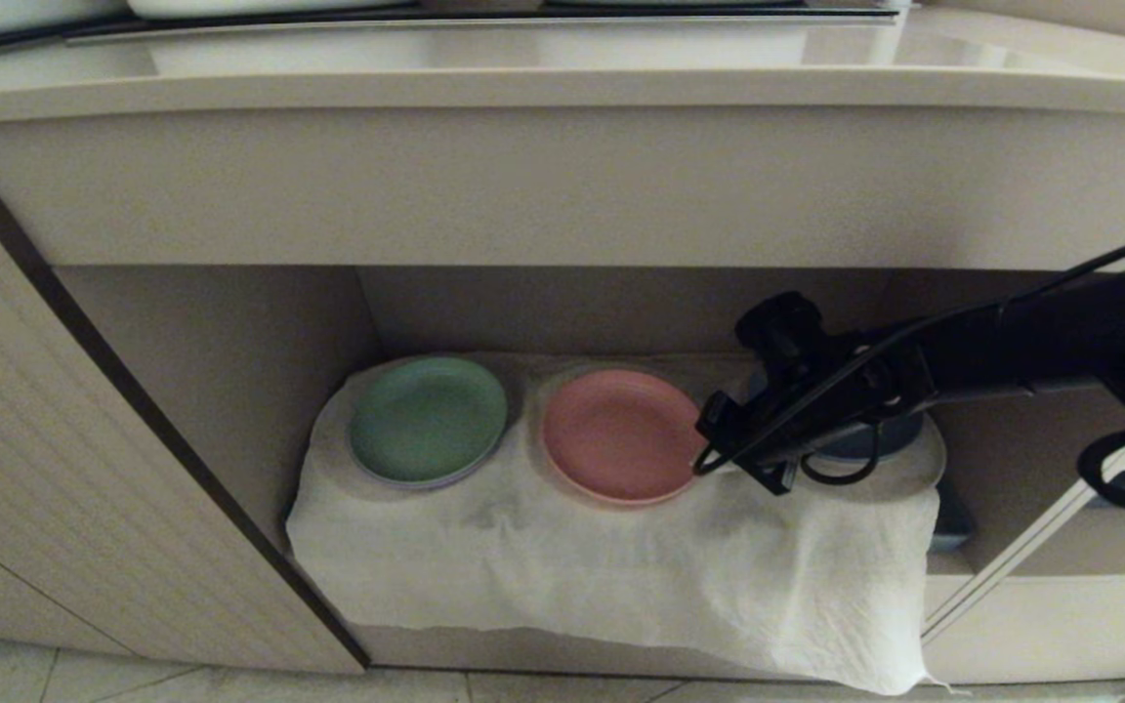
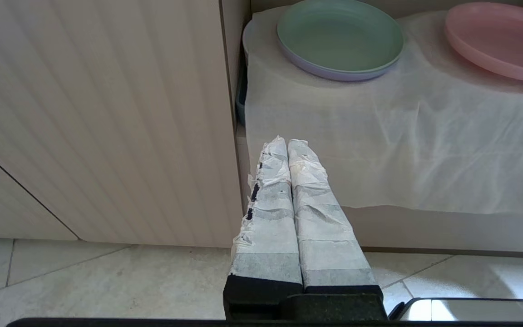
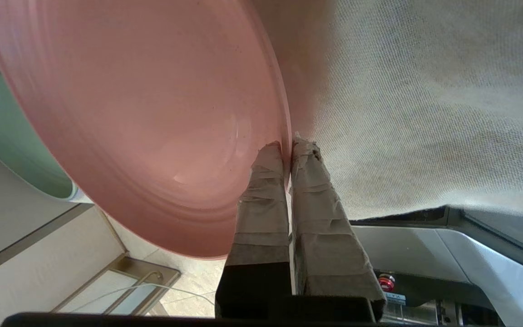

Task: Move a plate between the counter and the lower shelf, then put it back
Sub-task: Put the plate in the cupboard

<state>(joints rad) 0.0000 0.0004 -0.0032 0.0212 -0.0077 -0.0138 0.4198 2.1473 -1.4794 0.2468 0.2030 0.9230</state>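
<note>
Plate (image 1: pixel 616 434): round, shallow, matte salmon-pink

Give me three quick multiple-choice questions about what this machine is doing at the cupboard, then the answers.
1. Where is the pink plate?
A. on the counter
B. on the cloth in the lower shelf
C. on the floor

2. What colour is the plate to its left?
A. green
B. yellow
C. black

3. The right gripper is:
A. wide open in the air
B. shut on the pink plate's rim
C. holding a cup

Answers: B, it sits on the draped cloth; A, the green plate lies beside it; B, both fingers pinch the rim.
</note>
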